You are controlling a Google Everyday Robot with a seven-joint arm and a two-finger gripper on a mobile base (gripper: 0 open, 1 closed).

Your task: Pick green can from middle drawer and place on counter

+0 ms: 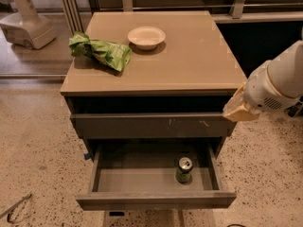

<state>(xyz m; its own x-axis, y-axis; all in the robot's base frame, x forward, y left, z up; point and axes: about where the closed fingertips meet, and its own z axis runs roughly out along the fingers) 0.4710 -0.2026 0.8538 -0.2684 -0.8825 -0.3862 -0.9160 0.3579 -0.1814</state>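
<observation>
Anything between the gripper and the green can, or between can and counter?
Nothing visible. The gripper hangs off the counter's front-right corner. The green can stands uncovered in the open middle drawer below. The snack bag and bowl sit on the counter's back left.

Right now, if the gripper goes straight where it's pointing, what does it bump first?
Probably the right end of the scratched drawer front, just under the counter. The gripper hangs by that corner, pointing down-left; depth is unclear.

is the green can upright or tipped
Upright: the green can shows its silver top, standing in the middle drawer. Gripper hangs beside the counter.
</observation>
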